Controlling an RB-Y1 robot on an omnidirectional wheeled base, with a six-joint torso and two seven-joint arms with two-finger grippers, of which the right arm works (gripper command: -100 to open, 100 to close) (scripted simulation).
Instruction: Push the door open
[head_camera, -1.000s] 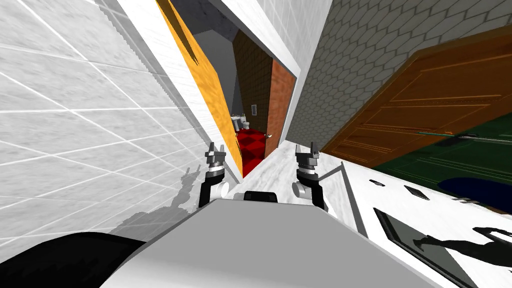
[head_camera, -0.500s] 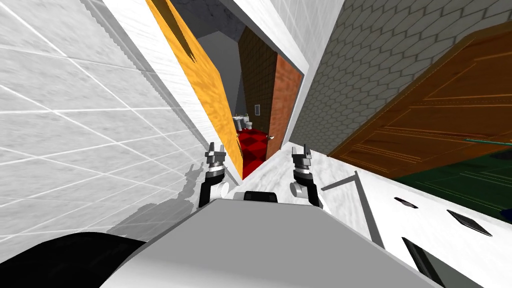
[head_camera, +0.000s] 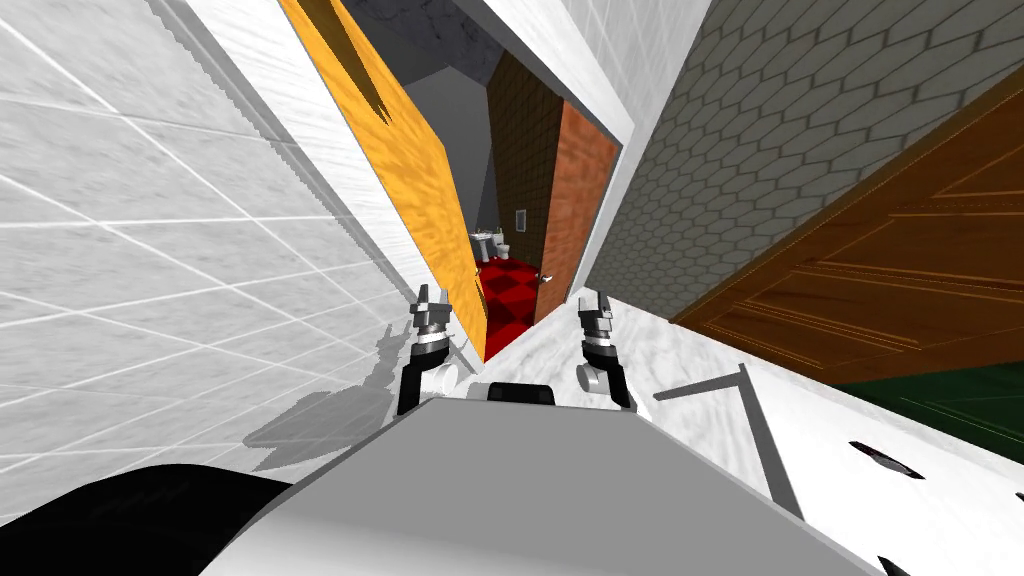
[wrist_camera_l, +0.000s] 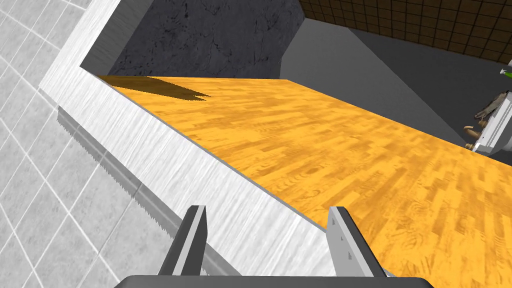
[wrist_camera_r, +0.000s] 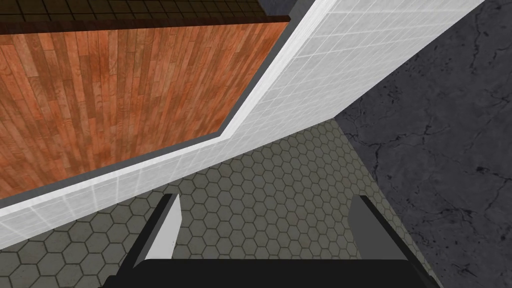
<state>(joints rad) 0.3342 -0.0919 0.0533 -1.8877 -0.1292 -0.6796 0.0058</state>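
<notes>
My view has swung left this past second. The yellow-orange wooden door (head_camera: 420, 190) now stands ajar at 12 o'clock, just beyond my left jaws, which are apart. My right jaws are apart too, facing the grey hexagon-tiled wall (wrist_camera_r: 225, 200). Probably lining up to push.

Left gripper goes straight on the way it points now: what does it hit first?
Likely the white door-frame strip, right beside the orange wood-grain door. The open left gripper aims just off their seam; depth is unclear.

Head view steeply down and forward, sharing orange door (head_camera: 425, 200) with close left wrist, reddish door (head_camera: 580, 200) with right wrist
</notes>
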